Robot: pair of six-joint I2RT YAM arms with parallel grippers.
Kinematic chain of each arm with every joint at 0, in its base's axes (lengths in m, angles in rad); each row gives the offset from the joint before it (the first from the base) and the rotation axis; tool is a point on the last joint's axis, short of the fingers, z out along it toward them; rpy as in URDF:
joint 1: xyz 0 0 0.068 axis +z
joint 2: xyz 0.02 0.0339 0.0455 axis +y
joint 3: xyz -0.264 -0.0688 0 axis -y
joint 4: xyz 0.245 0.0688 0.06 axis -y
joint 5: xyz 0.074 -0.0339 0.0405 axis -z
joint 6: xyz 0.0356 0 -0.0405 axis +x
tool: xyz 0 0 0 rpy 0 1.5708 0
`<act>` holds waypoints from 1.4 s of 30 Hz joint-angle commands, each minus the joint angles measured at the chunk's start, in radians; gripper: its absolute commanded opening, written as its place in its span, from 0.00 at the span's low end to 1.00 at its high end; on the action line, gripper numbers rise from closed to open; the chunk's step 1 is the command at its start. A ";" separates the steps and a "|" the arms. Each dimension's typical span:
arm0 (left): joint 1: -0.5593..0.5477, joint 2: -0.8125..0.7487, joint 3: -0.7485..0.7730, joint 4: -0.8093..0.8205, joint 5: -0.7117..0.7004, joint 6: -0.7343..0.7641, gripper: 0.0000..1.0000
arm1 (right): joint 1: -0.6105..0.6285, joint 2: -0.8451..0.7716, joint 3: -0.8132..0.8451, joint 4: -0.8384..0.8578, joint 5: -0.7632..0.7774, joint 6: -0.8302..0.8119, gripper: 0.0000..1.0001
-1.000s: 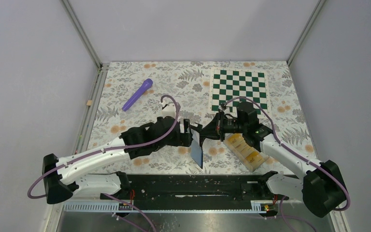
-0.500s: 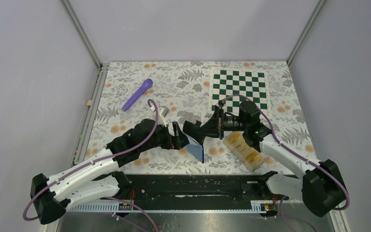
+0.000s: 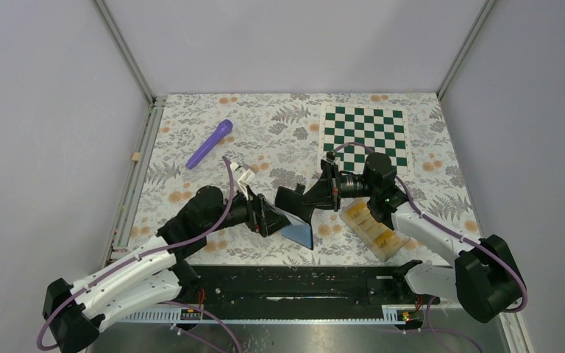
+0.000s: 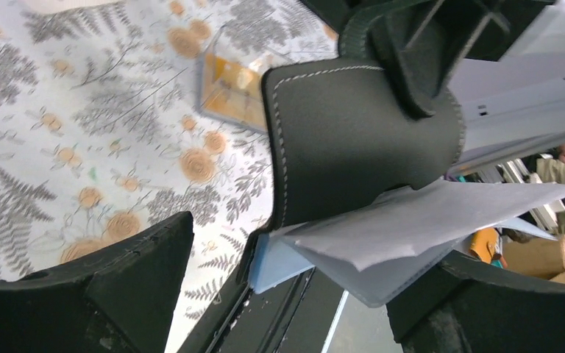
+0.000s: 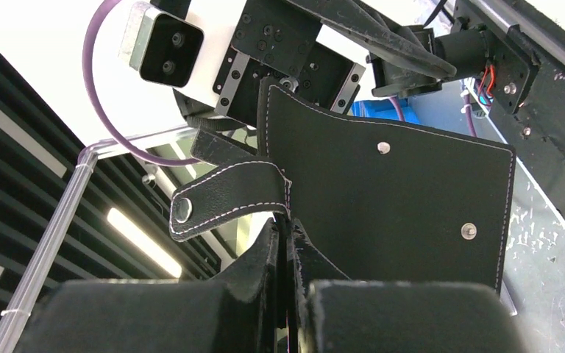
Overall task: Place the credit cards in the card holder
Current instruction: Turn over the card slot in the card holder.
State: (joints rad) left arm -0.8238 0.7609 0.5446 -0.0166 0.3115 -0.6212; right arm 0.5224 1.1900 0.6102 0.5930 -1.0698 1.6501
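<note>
- The card holder [image 3: 298, 209] hung open well above the table in the lower middle of the top view. The right gripper [image 3: 318, 197] pinched one black edge, fingers pressed together on the leather.
- The right wrist view showed its snap tab [image 5: 228, 198]. The left wrist view showed the grey-blue pockets [image 4: 382, 235] fanning below the cover.
- The credit cards [image 3: 371, 226] lay in a clear box [image 3: 393, 250] just right of the holder.
- A floral cloth [image 3: 191, 184] covered the table, with a chessboard mat [image 3: 364, 136] and a purple stick [image 3: 210, 143] farther up.
- The left gripper [image 3: 268, 217] stood spread wide, the pockets between its fingers.
- Both arms reached inward from the bottom corners.
</note>
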 commanded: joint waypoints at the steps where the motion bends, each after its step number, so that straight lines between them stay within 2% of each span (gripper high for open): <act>1: 0.020 0.009 -0.020 0.241 0.162 0.048 0.90 | -0.002 0.004 0.009 0.129 -0.071 0.042 0.00; 6: 0.025 0.058 -0.055 0.397 0.287 0.035 0.84 | -0.002 0.016 0.010 0.169 -0.093 0.055 0.00; 9: 0.026 0.100 -0.049 0.421 0.352 0.014 0.76 | -0.002 0.022 0.010 0.200 -0.099 0.073 0.00; 13: 0.028 0.140 -0.033 0.415 0.390 -0.006 0.53 | -0.003 0.026 0.010 0.212 -0.100 0.076 0.00; 19: 0.033 0.117 -0.045 0.410 0.367 -0.014 0.34 | -0.002 0.026 0.010 0.186 -0.096 0.047 0.00; 22: 0.037 0.086 -0.052 0.396 0.351 -0.005 0.05 | -0.003 0.024 0.013 0.125 -0.089 0.002 0.00; 23: 0.037 0.077 -0.052 0.385 0.342 -0.005 0.00 | -0.003 0.021 0.015 0.107 -0.087 -0.021 0.00; 25: 0.038 0.061 -0.051 0.360 0.326 -0.005 0.00 | -0.002 0.017 0.029 0.022 -0.077 -0.074 0.02; 26: 0.038 0.051 -0.049 0.350 0.323 -0.006 0.00 | -0.002 0.014 0.039 -0.045 -0.070 -0.130 0.07; 30: 0.042 0.022 -0.033 0.285 0.303 -0.008 0.00 | -0.005 -0.016 0.110 -0.317 -0.019 -0.329 0.40; 32: 0.043 0.009 -0.012 0.211 0.283 -0.003 0.00 | -0.007 -0.034 0.179 -0.524 0.029 -0.489 0.54; 35: 0.047 -0.001 0.026 0.054 0.258 0.002 0.00 | -0.012 -0.051 0.347 -0.929 0.150 -0.769 0.73; 38: 0.048 -0.004 0.056 -0.077 0.244 0.009 0.00 | -0.012 -0.058 0.461 -1.193 0.273 -0.975 0.85; 42: 0.048 -0.002 0.071 -0.169 0.259 -0.010 0.00 | -0.012 -0.072 0.517 -1.334 0.323 -1.106 0.92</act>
State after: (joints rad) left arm -0.7807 0.7734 0.5591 -0.0708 0.5823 -0.6277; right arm 0.5140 1.1477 1.0668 -0.4168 -0.8536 0.8139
